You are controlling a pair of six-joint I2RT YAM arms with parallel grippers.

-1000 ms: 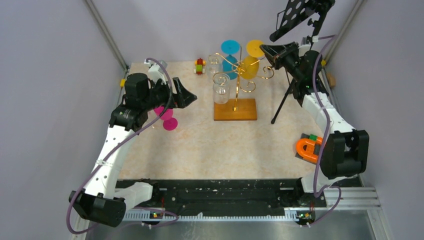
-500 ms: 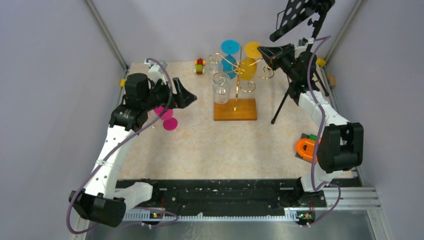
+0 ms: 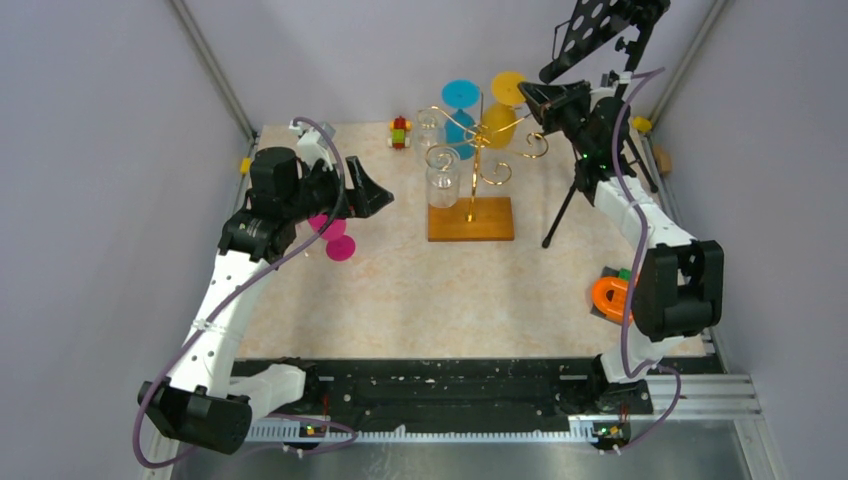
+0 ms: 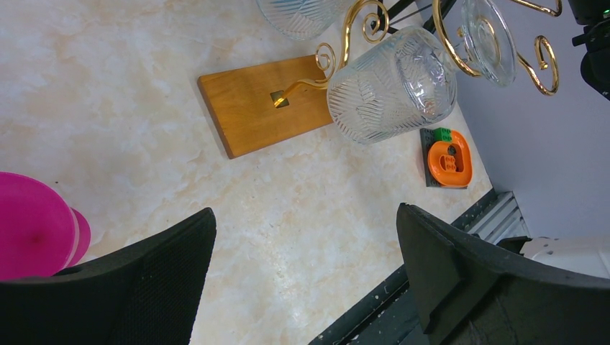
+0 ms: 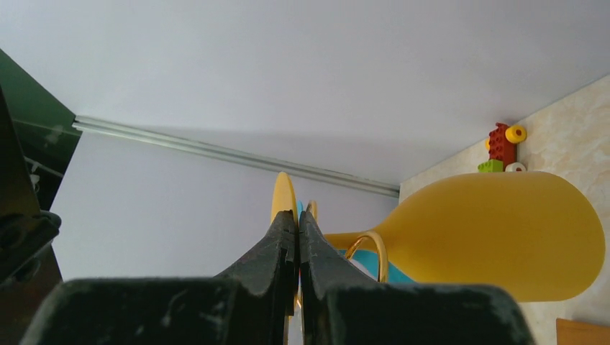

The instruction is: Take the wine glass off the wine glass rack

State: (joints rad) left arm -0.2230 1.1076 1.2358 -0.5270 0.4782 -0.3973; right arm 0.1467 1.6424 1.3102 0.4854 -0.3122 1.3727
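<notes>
Standing at the near edge of the table, I see the left gripper on the left, its fingers spread wide and holding nothing. It hovers over a pink wine glass that stands upright on the table, off the stand.

Further back, in the middle, stands the wine glass rack, with a clear glass hanging bowl-down from a gold curl and a teal glass behind it.

At the far right the right gripper is pressed almost together on the rim of the foot of the yellow wine glass. Its stem looks to sit within a gold loop, so I judge the grasp made and the lift-out not yet done.
</notes>
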